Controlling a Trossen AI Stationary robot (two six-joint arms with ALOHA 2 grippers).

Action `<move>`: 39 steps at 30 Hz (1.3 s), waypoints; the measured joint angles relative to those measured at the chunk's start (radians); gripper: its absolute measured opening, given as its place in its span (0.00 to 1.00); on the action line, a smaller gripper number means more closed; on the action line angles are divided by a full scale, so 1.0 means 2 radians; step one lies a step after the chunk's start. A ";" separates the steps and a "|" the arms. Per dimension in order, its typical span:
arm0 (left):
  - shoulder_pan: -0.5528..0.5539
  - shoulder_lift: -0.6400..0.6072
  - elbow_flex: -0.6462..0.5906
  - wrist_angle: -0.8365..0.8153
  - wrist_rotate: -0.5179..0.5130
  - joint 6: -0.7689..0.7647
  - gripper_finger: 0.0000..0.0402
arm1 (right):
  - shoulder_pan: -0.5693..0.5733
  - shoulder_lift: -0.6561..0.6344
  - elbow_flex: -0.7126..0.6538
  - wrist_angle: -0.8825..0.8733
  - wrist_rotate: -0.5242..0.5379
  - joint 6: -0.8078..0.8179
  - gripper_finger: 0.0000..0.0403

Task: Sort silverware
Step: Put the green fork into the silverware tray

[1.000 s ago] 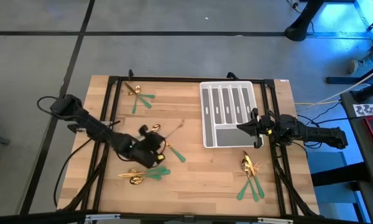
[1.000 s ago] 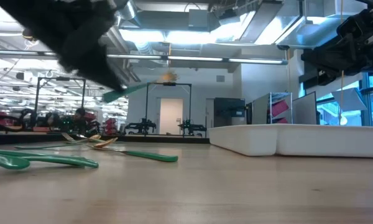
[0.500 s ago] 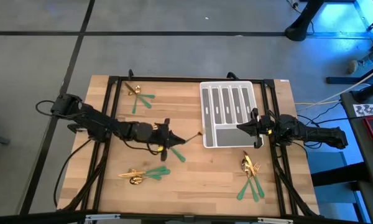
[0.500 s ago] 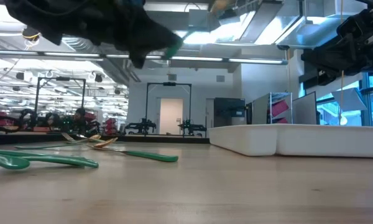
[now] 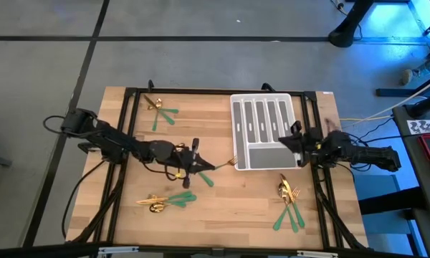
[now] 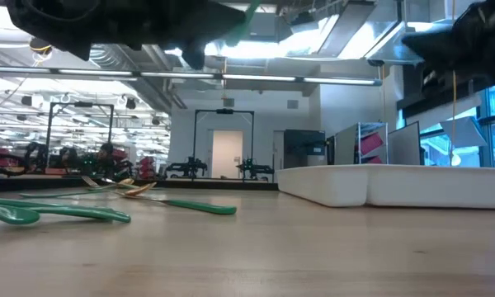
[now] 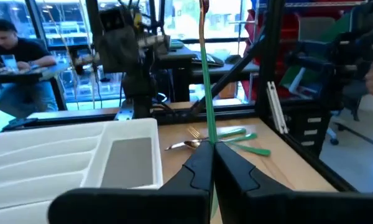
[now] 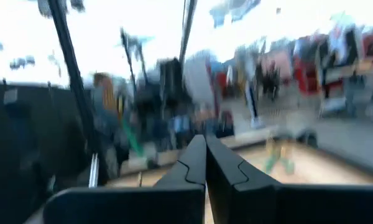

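Silverware (image 5: 168,201) lies scattered on wooden table (image 5: 222,208).

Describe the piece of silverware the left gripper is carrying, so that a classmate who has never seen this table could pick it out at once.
Start at the grey-white slotted tray on the wooden table. Just off its near left corner, the left gripper is shut on one green-handled piece whose gold end points at the tray. Unlike the other silverware, which lies in small clusters on the wood, this piece is held up in the air.
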 joint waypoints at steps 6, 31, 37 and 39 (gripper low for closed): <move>0.007 0.029 -0.003 0.051 0.001 0.005 0.00 | 0.002 0.049 -0.001 0.089 -0.096 0.004 0.00; -0.010 0.034 -0.002 0.081 0.018 0.025 0.00 | 0.092 0.698 0.346 0.208 -0.111 -0.145 0.55; -0.027 0.034 -0.002 0.101 0.018 0.045 0.00 | 0.105 0.697 0.383 0.157 -0.151 -0.195 0.53; -0.031 0.034 -0.002 0.112 0.018 0.047 0.00 | 0.111 0.697 0.383 0.159 -0.152 -0.211 0.50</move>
